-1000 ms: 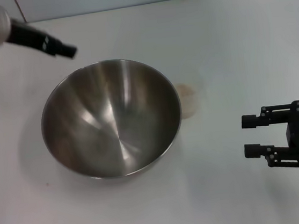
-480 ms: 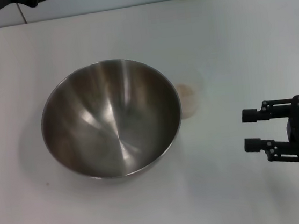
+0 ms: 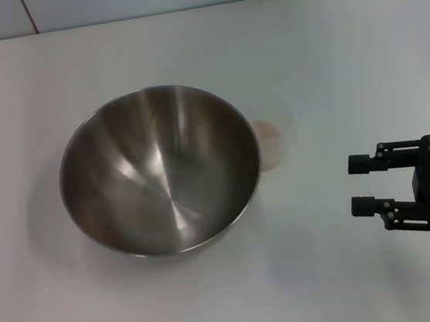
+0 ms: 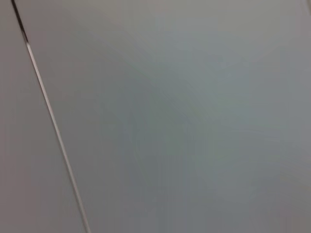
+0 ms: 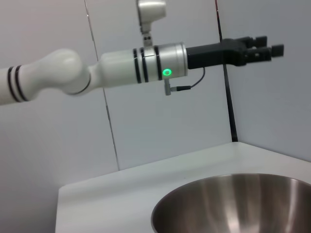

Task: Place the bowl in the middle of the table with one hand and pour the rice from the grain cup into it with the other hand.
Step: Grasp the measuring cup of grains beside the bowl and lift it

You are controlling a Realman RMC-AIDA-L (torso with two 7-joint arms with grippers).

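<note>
Bowl (image 3: 160, 171) sits upright, mouth up, near the middle of the table (image 3: 343, 53); being round, it has no long axis I can name, and I see no rice inside it. Just beside its rim on my right stands the grain cup (image 3: 274, 143), upright too, its axis vertical, with the pale rice (image 3: 266, 130) showing at its top. Whether cup and bowl actually touch I cannot tell from the head view.

Compared with a second ago, the left arm has lifted away: it was over the far left corner then, and now it has all but left the head view. From the right wrist camera I see the left gripper (image 5: 265, 47) raised high in front of the wall (image 5: 160, 131), well above the bowl's rim, holding nothing; I cannot tell how far its fingers are spread. The bowl and cup have not shifted.

My right gripper (image 3: 362, 184) hovers over bare table to the right of the cup, a little nearer me, fingers partly open and pointing toward cup and bowl, gripping nothing. It has barely drifted.
</note>
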